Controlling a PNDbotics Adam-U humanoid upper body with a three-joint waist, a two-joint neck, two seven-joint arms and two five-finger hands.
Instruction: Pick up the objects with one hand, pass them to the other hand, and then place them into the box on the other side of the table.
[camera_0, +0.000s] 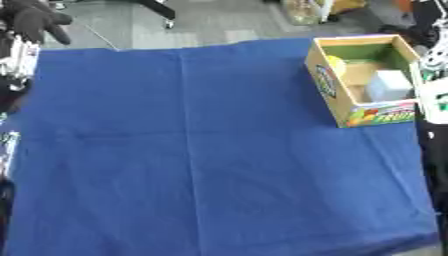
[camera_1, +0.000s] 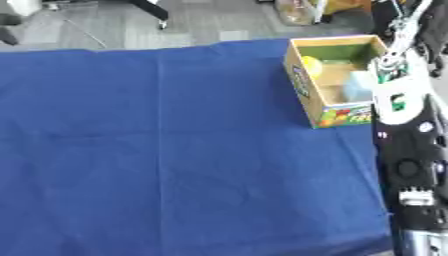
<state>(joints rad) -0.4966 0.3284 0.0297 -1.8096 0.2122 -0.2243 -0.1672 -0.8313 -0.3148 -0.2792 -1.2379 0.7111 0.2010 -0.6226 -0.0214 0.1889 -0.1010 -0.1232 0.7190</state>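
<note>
Left hand (camera_0: 35, 20) shows at the far left corner of the table, well apart from the box (camera_0: 332, 80), and it is black. Its fingers look spread and fairly straight, pointing away from the arm, and nothing is seen between them. Under this hand a part of the left arm (camera_0: 17, 57) with white and silver pieces comes down along the left edge of the blue cloth (camera_0: 192, 150).

Right hand itself I cannot make out for sure in either view. The right arm (camera_1: 407, 150) is visible, a long black and silver limb that runs along the right side of the box and down the right edge of the cloth. So I cannot tell how the right fingers stand.

Box stands on the far right part of the cloth, open at the top, with light wooden walls and a coloured picture on its near short wall. Inside the box, a yellow round object (camera_0: 335, 65) lies against the left wall, at the far half. Beside it, closer to the right wall and the near end, a pale bluish-white block (camera_0: 389, 85) sits. The inner far wall of the box looks green.

Cloth covers the whole table, with fold lines running across it.
</note>
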